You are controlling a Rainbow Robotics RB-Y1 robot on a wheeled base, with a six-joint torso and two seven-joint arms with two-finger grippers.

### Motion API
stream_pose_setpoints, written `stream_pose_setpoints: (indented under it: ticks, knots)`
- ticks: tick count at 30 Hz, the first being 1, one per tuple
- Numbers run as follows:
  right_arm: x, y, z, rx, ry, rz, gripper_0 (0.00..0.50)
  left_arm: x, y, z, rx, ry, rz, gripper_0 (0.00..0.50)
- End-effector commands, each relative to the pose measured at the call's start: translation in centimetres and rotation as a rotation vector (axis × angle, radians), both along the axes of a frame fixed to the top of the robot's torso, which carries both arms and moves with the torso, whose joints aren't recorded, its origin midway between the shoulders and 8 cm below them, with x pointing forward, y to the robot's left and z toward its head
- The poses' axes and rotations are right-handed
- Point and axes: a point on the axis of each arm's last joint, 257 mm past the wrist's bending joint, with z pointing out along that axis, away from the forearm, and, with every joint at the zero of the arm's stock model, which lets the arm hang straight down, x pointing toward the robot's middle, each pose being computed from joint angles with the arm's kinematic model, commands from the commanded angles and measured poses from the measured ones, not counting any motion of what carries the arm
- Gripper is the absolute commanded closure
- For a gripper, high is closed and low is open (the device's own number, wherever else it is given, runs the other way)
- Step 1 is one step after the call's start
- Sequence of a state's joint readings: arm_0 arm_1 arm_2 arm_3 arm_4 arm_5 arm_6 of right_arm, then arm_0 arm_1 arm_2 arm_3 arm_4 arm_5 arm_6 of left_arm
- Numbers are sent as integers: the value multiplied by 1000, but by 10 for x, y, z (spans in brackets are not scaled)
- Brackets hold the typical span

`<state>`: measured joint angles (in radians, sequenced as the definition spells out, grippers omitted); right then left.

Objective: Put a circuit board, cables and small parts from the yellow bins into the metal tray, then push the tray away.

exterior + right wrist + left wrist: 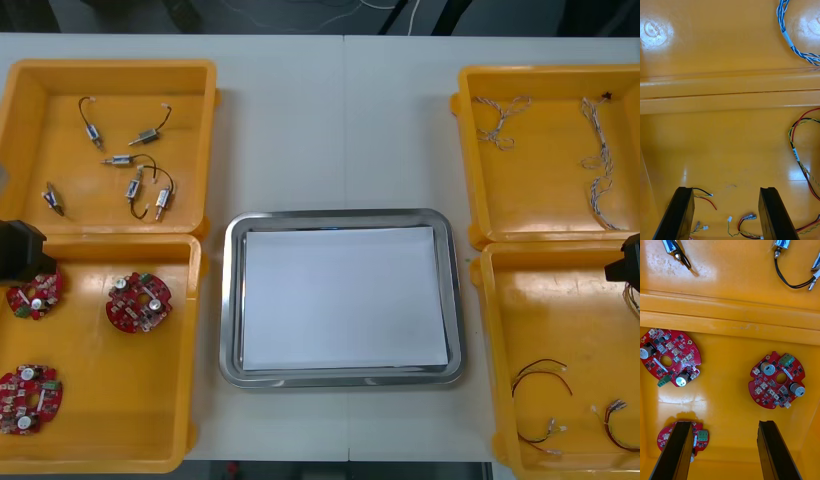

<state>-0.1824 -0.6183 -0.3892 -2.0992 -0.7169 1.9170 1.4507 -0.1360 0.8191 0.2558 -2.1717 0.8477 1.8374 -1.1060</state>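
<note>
Circuit board, round and red, lies flat in the yellow bin a little beyond the fingertips of the left gripper, on the side toward the tray. The gripper's black fingers stand spread apart with nothing between them. A second board lies beyond the other finger, and a third board is partly hidden under that finger.

I judge the board to be light, thin and stiff, but delicate. Small components and metal cans stand up from its face, and a squeeze on them could do damage. The bin floor looks smooth and glossy, so the board may slide when it is touched. The safest hold seems to be across the bare rim, one finger at each edge.

Being round, it has no long axis. It lies face up, and its green connector sits at the edge turned away from the fingers, toward the wall behind which the small metal parts lie.

The right gripper hangs over its near bin, also spread wide, with soft red and yellow cables beside it. The metal tray is well apart from both grippers.
</note>
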Motion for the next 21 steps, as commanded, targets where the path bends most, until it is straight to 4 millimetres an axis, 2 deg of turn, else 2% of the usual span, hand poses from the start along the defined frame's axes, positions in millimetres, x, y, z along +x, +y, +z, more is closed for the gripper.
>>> stream_pose_setpoints:
  ticks: [1, 21]
  knots:
    - [-4, -17, 10, -12, -12, -61, 0, -1, 15, 16, 62, -32, -28, 0]
    - [-4, -17, 10, -12, -12, -61, 0, -1, 15, 16, 62, -32, -28, 0]
